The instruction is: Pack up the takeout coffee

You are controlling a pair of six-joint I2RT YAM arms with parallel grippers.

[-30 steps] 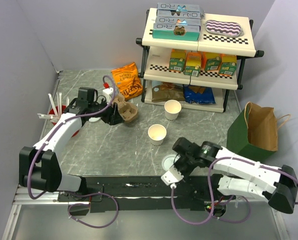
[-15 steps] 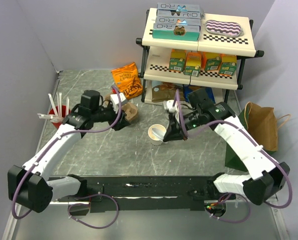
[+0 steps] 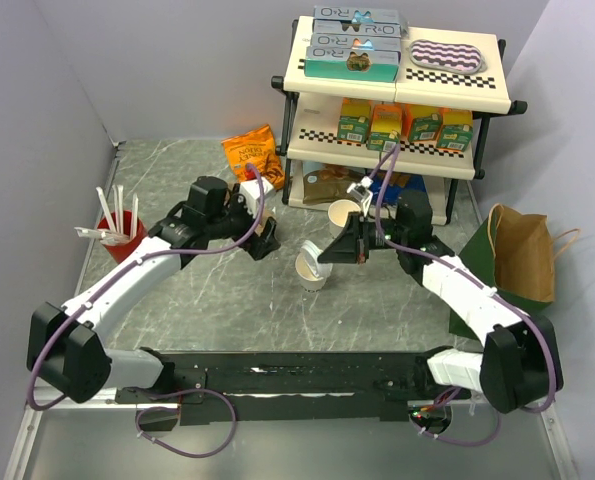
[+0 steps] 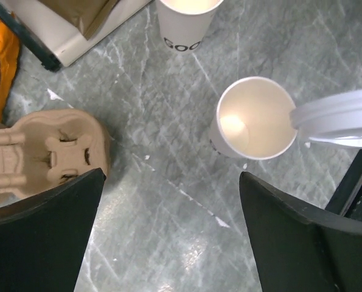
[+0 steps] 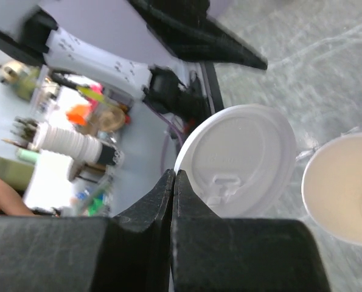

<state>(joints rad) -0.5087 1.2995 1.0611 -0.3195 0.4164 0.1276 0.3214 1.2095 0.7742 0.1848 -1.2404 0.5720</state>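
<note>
Right arm point(image 3: 457, 285) swung sip lid point(image 5: 238, 161) up from lower centre to takeout coffee cup point(image 3: 313, 270), mid-frame. Right fingers point(image 5: 107, 249) pinch lid edge. Left fingers point(image 4: 41, 243) spread, empty. Risk: tilted, off-centre lid tips unheld cup.

My top camera looks down from behind my bases at six o'clock over the whole table point(image 3: 227, 300), while both wrist cameras sit close, the left facing straight down, the right tilted, sharing the open cup point(image 4: 257, 118) and white lid point(image 4: 336, 115).
</note>
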